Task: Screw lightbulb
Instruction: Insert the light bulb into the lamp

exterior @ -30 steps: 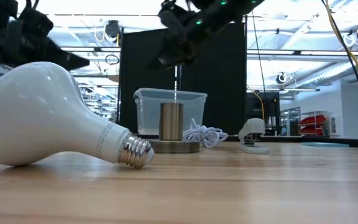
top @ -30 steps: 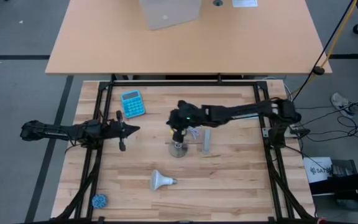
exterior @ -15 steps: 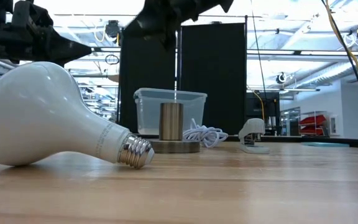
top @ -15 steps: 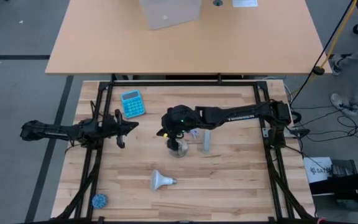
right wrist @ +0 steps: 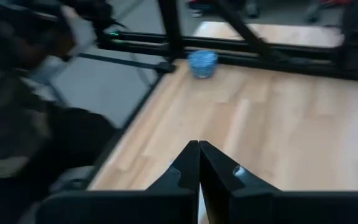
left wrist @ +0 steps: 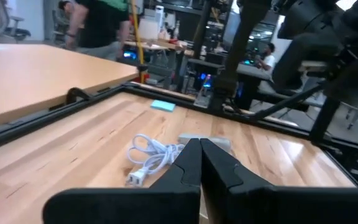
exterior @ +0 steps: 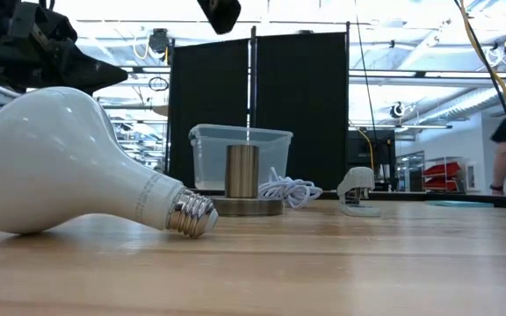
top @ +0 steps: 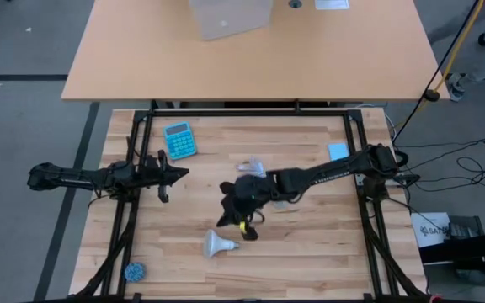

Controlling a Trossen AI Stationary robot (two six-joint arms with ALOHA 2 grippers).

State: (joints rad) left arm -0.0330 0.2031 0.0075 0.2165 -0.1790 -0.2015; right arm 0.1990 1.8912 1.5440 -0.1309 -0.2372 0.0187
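The white lightbulb (top: 217,244) lies on its side near the table's near edge, its silvery screw base (exterior: 191,213) pointing toward the table's right. It is touched by nothing. My right gripper (top: 227,220) is shut and empty, and hangs above the table just beyond the bulb. It also shows in the right wrist view (right wrist: 198,149). The metal socket (exterior: 242,172) stands upright on its round disc; in the high view my right arm covers it. My left gripper (top: 179,174) is shut and empty, and waits at the table's left.
A white cord (left wrist: 151,158) lies coiled beside the socket, with a grey bar (left wrist: 205,142) beyond it. A blue calculator (top: 179,140) lies at the far left, a blue pad (top: 338,151) at the far right and a blue ball (top: 134,271) at the near left corner.
My right gripper has left the place above the socket. It has swung toward the table's near edge and a little left, toward the lightbulb, staying shut. The bulb and the socket have not moved.
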